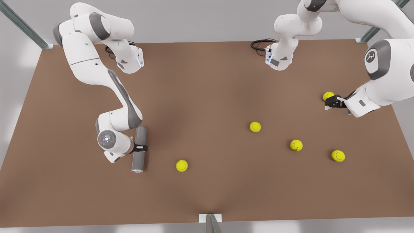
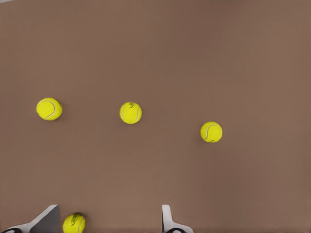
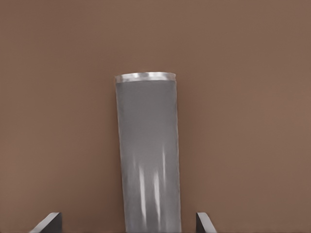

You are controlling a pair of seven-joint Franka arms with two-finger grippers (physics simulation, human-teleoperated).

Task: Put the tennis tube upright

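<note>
Straddling the tube [image 1: 139, 149], which lies flat on the table [image 1: 210, 81], my right gripper [image 1: 141, 148] is open and roughly centred along it; left gripper [image 1: 332, 101] waits open beside a ball [image 1: 328, 95].

lab test cell | bare brown table [image 1: 207, 194] | metal frame struts [image 1: 22, 24]

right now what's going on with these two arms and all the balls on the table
The right gripper straddles the middle of the tennis tube, which lies flat on the brown table with its silvery rim toward the near edge; the fingers stand open on either side, not yet clamped. The left gripper hovers open at the front view's right, beside a tennis ball. Four more balls lie scattered across the table.
</note>
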